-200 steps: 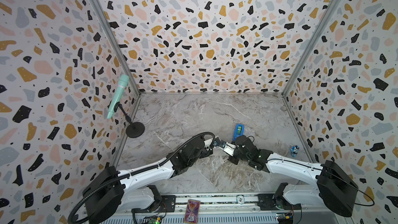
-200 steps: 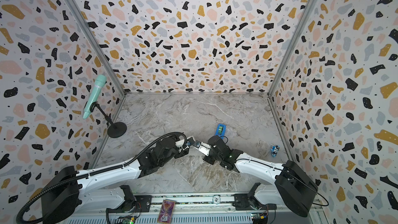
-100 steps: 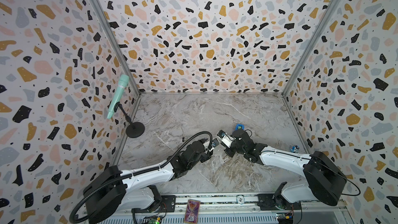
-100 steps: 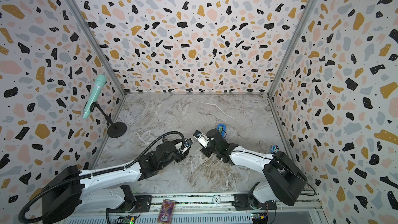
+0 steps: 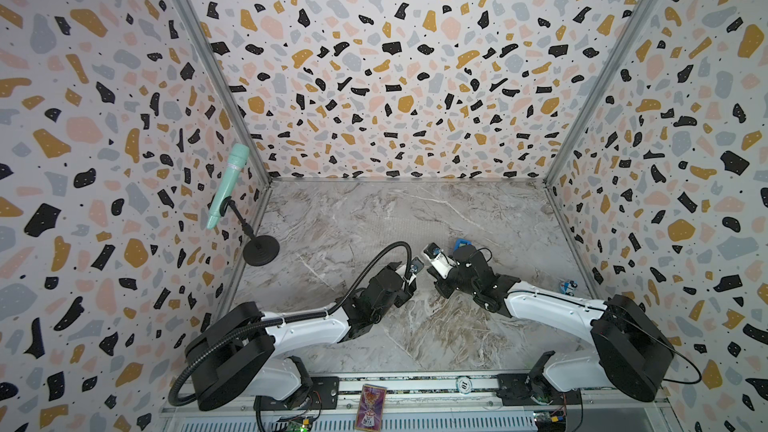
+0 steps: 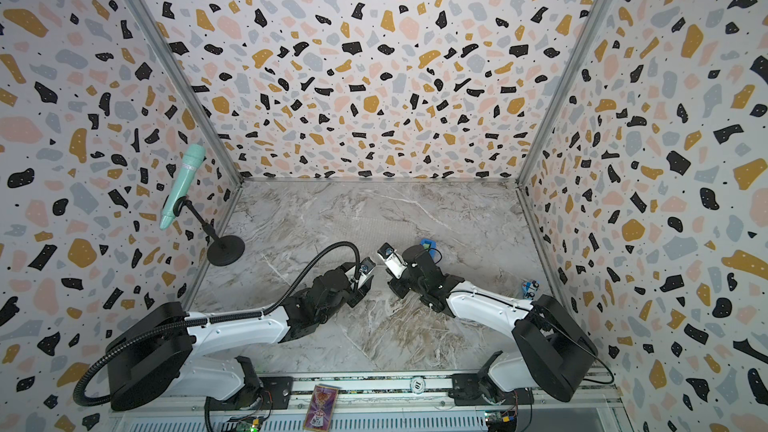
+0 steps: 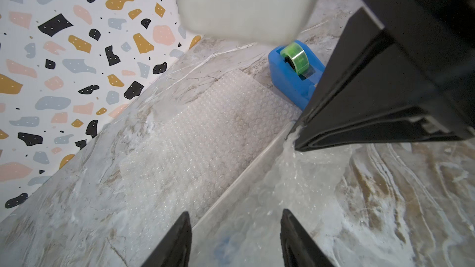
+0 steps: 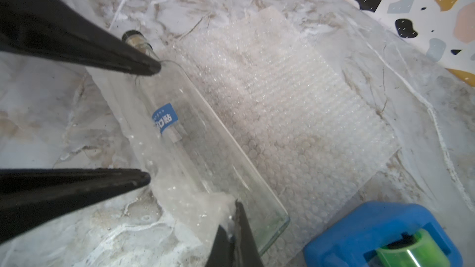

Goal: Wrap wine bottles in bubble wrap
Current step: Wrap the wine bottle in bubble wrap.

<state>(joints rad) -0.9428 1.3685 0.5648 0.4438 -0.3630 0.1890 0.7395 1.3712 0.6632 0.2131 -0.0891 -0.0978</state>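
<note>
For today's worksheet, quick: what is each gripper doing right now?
Left gripper: open, astride the bottle.
Right gripper: shut on the bubble wrap.

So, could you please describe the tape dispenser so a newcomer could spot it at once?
Start at the marble table and find the bubble wrap on it. The tape dispenser sits beside one corner of that sheet, near the base of the clear bottle. Unlike its see-through neighbours, it is a solid blue block holding a green roll of tape.
</note>
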